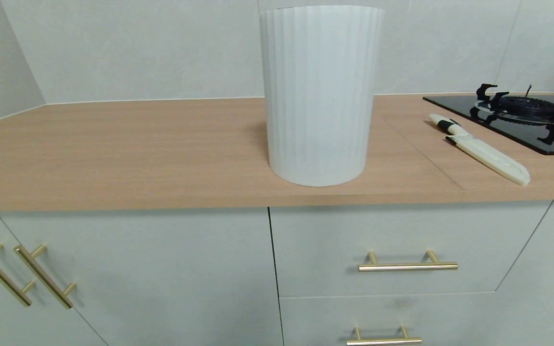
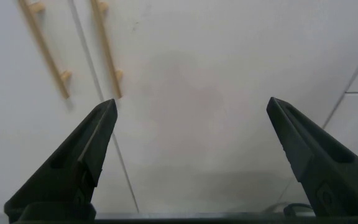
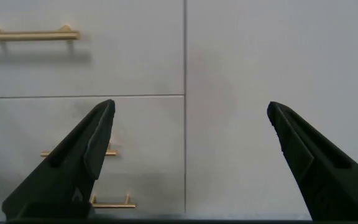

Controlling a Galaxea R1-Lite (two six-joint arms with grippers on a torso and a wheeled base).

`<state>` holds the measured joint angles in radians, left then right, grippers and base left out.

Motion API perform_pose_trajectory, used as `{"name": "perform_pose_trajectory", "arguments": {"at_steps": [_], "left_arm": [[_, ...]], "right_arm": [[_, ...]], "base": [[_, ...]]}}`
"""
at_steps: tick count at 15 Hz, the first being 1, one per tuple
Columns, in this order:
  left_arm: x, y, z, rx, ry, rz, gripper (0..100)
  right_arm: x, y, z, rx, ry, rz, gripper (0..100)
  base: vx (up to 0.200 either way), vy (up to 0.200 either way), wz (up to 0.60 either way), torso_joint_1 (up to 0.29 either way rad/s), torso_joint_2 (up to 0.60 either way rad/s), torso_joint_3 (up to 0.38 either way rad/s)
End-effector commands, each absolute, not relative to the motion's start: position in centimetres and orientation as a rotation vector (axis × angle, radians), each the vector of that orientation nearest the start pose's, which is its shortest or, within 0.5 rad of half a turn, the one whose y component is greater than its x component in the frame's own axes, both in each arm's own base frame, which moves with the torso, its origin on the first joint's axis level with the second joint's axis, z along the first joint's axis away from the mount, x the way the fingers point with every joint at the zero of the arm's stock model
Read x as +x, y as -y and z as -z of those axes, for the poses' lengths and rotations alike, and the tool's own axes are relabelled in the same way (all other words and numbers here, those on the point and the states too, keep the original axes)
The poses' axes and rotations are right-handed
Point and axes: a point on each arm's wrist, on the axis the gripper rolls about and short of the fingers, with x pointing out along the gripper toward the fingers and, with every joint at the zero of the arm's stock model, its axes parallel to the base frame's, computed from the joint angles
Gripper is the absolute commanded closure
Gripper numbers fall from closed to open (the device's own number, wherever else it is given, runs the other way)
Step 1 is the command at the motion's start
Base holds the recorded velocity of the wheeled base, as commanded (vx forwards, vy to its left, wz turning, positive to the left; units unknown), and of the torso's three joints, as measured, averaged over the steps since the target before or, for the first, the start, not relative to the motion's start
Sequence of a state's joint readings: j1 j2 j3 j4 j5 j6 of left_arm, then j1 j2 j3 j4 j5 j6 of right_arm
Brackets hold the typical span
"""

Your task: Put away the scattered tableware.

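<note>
Cabinetry; left tool, right tool splayed

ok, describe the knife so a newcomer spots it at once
Start at the long wooden counter and go to its right end, where a black stove is set in. The knife lies flat on the wood beside it, tip toward the front edge. It is slim and cream with a black band on the handle, unlike the tall white ribbed bin mid-counter.

You have a tall white ribbed bin standing upright on the wooden worktop. To its right, well apart, a cream knife lies flat beside the black hob. Gold-handled drawers sit below.
</note>
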<state>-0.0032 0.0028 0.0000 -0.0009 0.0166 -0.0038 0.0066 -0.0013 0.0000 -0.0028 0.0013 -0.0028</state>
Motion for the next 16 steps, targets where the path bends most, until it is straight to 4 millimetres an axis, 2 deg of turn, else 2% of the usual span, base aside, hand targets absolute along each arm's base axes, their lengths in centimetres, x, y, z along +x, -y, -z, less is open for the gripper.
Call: {"name": "perform_pose_trajectory", "arguments": {"at_steps": [1, 9, 12, 16], "left_arm": [[-2.26, -0.04, -7.57, -0.005, -0.002, -0.014, 0], [-2.26, -0.04, -7.57, -0.005, -0.002, -0.014, 0], [-2.26, -0.04, -7.57, -0.005, -0.002, -0.014, 0], [-2.26, -0.04, -7.57, -0.005, -0.002, -0.014, 0]], "right_arm": [[-2.28, 0.01, -7.58, -0.003, 0.003, -0.009, 0], [-2.28, 0.01, -7.58, -0.003, 0.003, -0.009, 0], [-2.28, 0.01, -7.58, -0.003, 0.003, -0.009, 0], [-2.28, 0.01, -7.58, -0.003, 0.003, -0.009, 0]], "base": [[0.0, 0.0, 0.0, 0.0, 0.0, 0.0], [0.0, 0.0, 0.0, 0.005, -0.02, -0.016], [0.0, 0.0, 0.0, 0.05, -0.25, -0.256], [0.0, 0.0, 0.0, 0.177, -0.5, -0.29]]}}
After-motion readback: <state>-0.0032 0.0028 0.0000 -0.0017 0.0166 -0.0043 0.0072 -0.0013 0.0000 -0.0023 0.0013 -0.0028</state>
